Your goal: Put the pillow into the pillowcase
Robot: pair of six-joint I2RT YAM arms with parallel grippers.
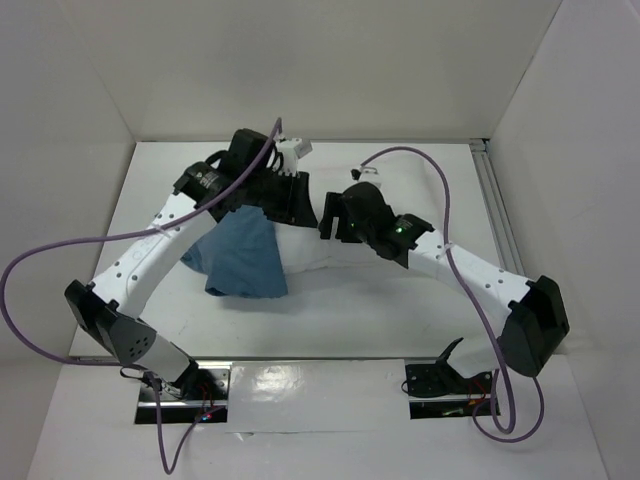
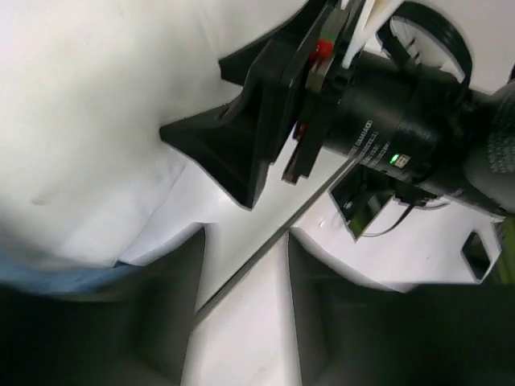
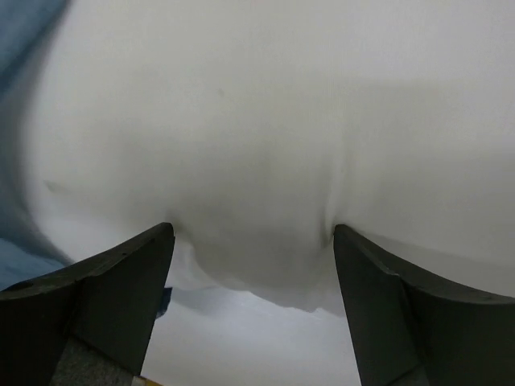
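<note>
While only the right jaws stand wide, one pillow (image 1: pixel 310 250) lies against one pillowcase (image 1: pixel 243 258).

The right gripper (image 3: pixel 251 232) is seen with its jaws spread wide. The pillow (image 3: pixel 265 121) is met by both fingertips, its edge bulging between them. The pillowcase (image 3: pixel 20 28) is glimpsed to the gripper's left, and bare worktop (image 3: pixel 257 346) is seen between the fingers.
</note>
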